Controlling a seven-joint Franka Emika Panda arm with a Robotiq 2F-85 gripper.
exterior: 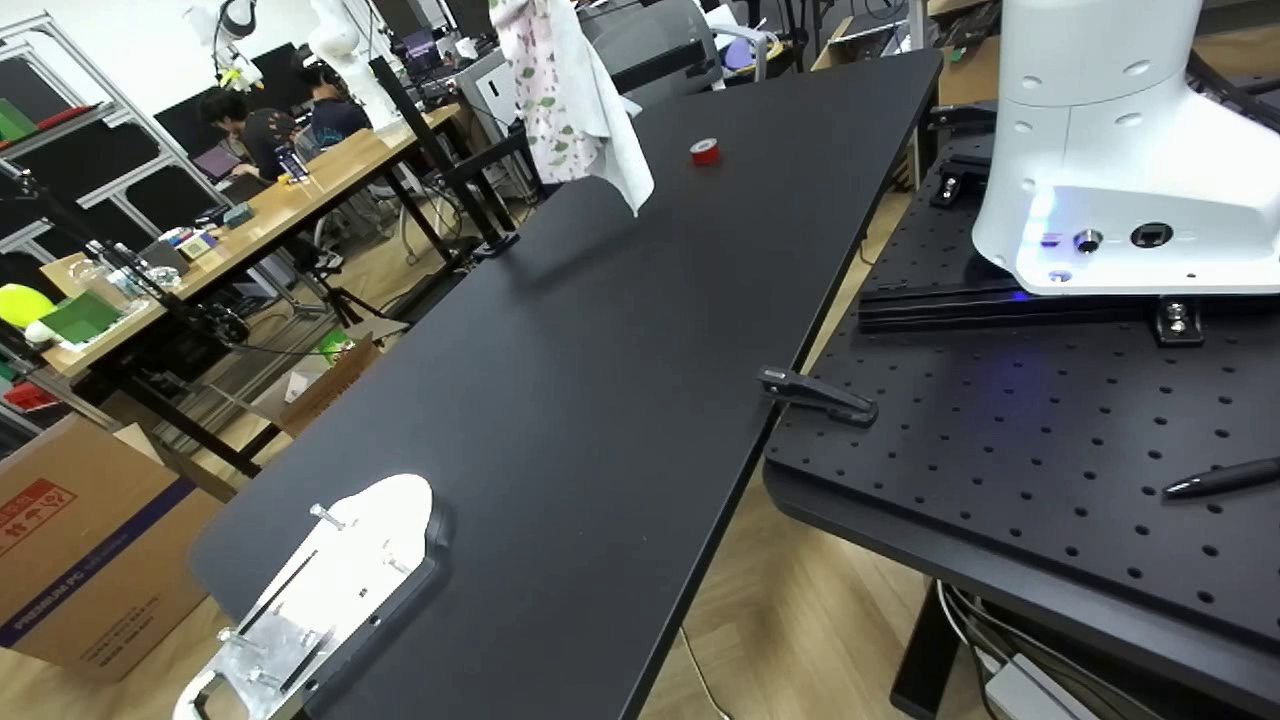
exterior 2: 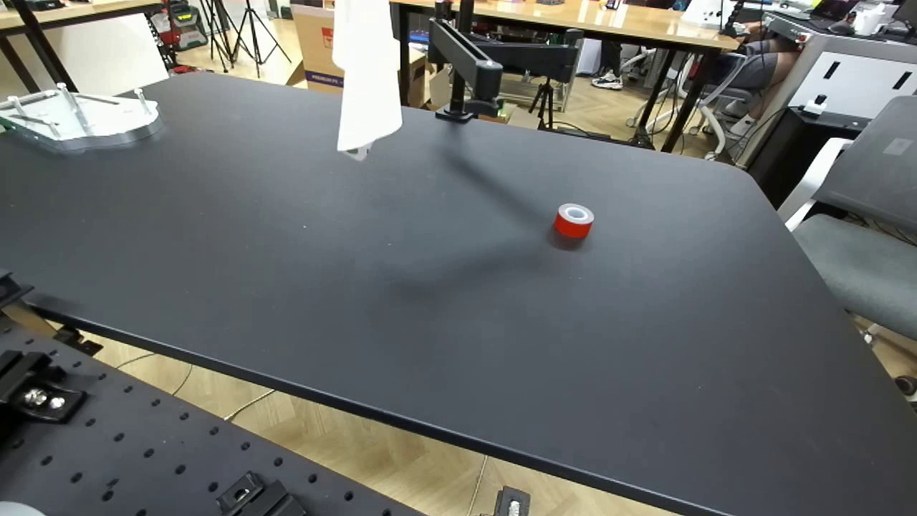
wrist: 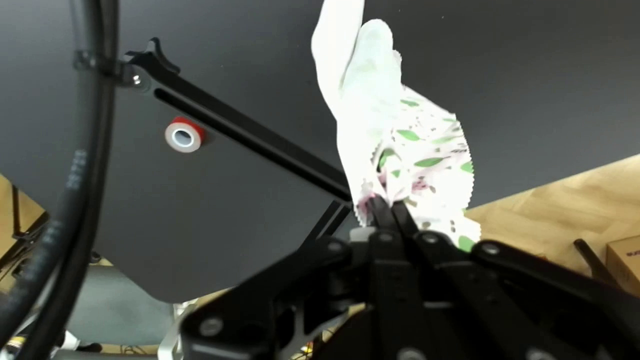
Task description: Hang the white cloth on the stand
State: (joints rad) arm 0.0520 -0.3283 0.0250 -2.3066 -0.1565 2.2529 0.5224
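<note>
White cloth [exterior: 600, 112] hangs near the top edge in an exterior view, flowered side partly showing, its lowest corner apparently clear of the black bench [exterior: 600, 370]; the stand [exterior: 438, 150] rises at the bench's edge, and its bar [exterior: 490, 157] passes behind the cloth from where I'm looking, so I can't tell touching from apart there; whatever holds the cloth up is cut off above; in an exterior view the cloth [exterior 2: 370, 79] shows plain white and hangs to one side of the bar [exterior 2: 469, 63], a gap between the visible parts of the two; I can see nothing draped over the bar, and a roll of red tape [exterior 2: 573, 222] sits on the bench, apart from both; in the wrist view the hold comes clear: the fingers [wrist: 383, 215] are together, clamped on a gathered bit of the cloth [wrist: 410, 135], the rest of it drooping loose beside the bar; so I'd judge the picking up and the carrying close to be done, and the hanging itself not; what's left, to my eye, is bringing the cloth across the bar, letting part drop down the far side, then loosening the grip and backing off; call it past the middle of the job
</note>
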